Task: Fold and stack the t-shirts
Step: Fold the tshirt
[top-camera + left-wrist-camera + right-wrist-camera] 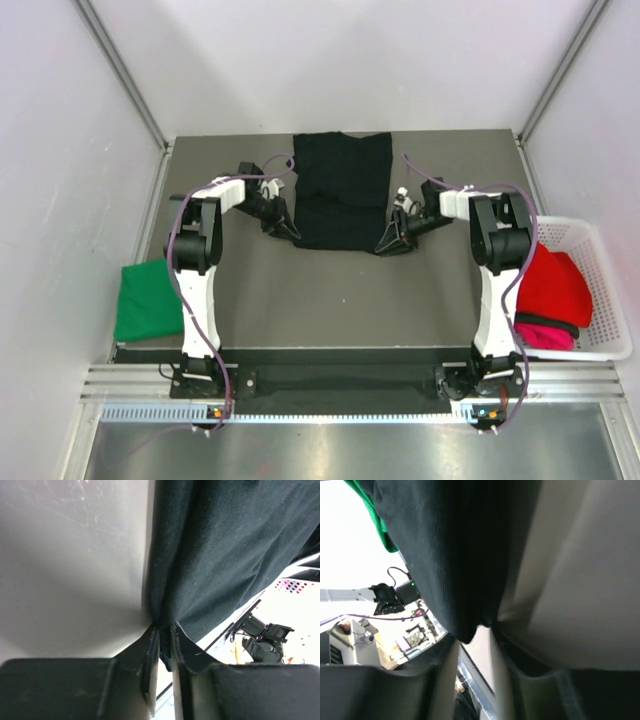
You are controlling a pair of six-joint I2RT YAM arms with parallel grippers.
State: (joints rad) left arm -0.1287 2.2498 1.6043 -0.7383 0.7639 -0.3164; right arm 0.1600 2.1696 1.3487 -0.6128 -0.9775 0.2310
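Left tool (162,628), right tool (475,635), tight on black t-shirt (340,190)

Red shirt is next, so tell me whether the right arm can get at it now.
Probably not yet: the right pincer is shut on the black shirt. The red shirt lies uncovered in the basket beside that arm, so it looks reachable after release.

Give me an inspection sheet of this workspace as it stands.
Surface: grey table.
Job's things: black t-shirt spread at far middle; green t-shirt at the left edge; red t-shirt and pink t-shirt in the basket.
Clutter: white mesh basket, right side.
Grippers: left gripper and right gripper each pinch a near corner of the black t-shirt.
Cables: purple cables along both arms.
Surroundings: white walls, metal frame posts.
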